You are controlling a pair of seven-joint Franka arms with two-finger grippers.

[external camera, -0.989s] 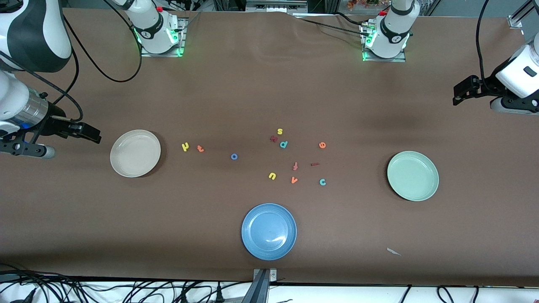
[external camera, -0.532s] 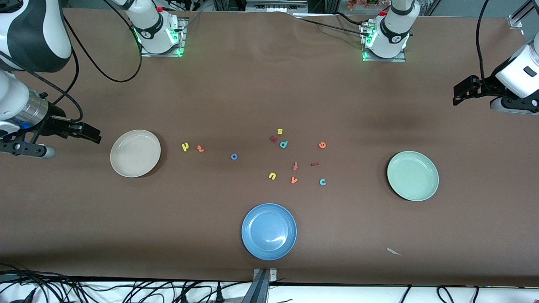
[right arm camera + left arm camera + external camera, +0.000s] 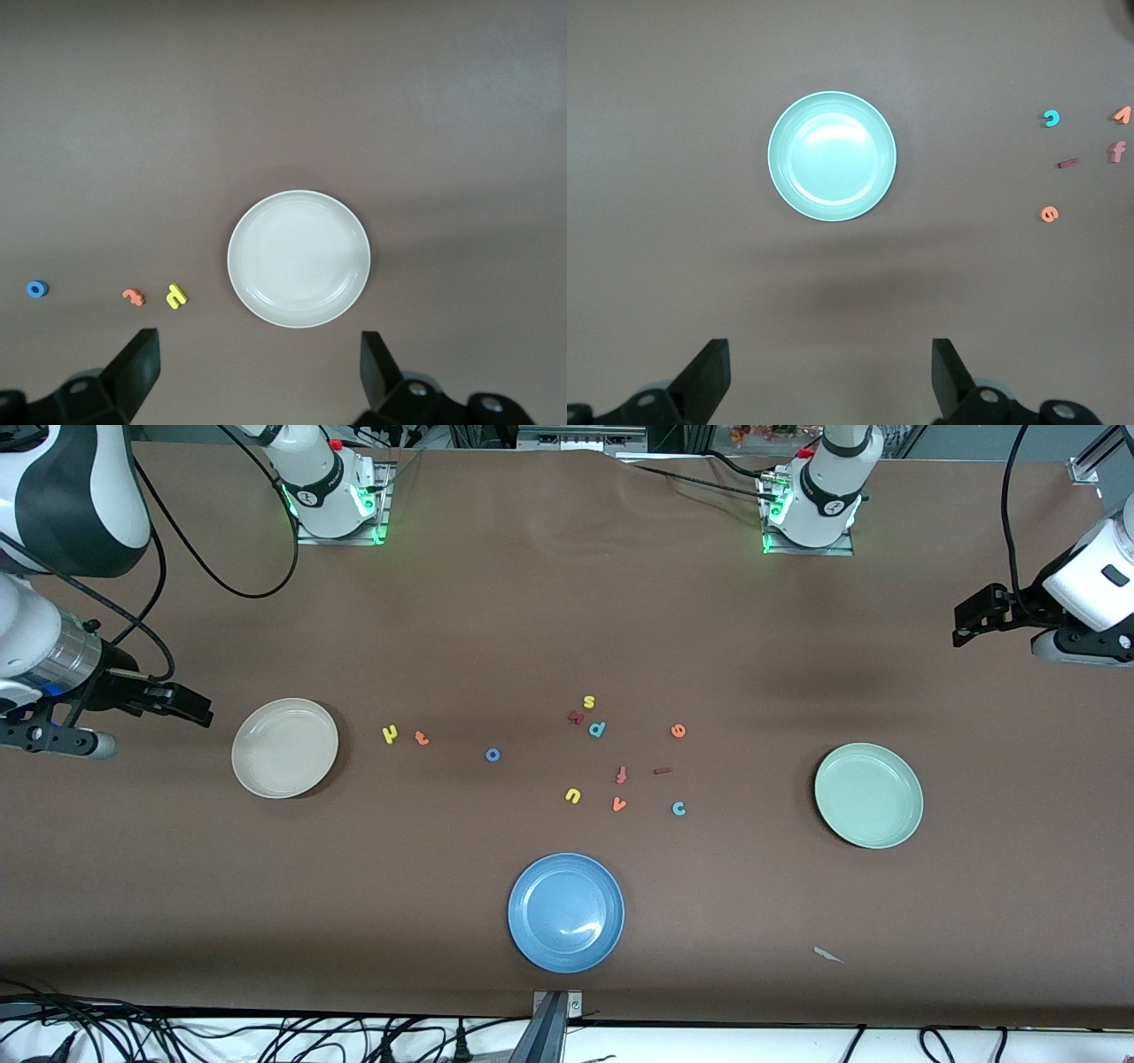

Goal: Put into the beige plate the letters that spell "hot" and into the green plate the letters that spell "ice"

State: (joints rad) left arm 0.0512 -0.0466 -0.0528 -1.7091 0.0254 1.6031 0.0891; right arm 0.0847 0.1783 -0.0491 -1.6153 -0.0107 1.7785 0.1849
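Plainly, nothing is sorted yet; both target plates are bare.

Progress: all six task letters lie loose on the worktop (image 3: 567, 602); six placements are left, by my judgement.
Blue plate (image 3: 566, 912): nearest the front camera, no part in the task.
Teal "c" (image 3: 679, 808): nearest task letter, at about 9 o'clock from the green plate (image 3: 869, 795), well apart from it.
Dark red "i" (image 3: 662, 771): short bar at 11 o'clock from the "c"; long axis runs along the worktop's length, roughly 3-to-9 o'clock in the front view, slightly tilted.
Blue "o" (image 3: 493, 755): a ring, no long axis; between the beige plate (image 3: 284, 747) and the central cluster.
Orange "t" (image 3: 422, 737): beside the yellow "h" (image 3: 390, 733), both at 3 o'clock from the beige plate; their headings are too small to tell.
Orange "e" (image 3: 678, 731): at 12 o'clock from the "i", farthest of the "ice" set.
Right gripper (image 3: 257, 367): jaws spread, holding nothing, up over the worktop at the right arm's end, outboard of the beige plate; waiting.
Left gripper (image 3: 831, 372): jaws spread, holding nothing, up over the left arm's end, at 1 o'clock from the green plate.
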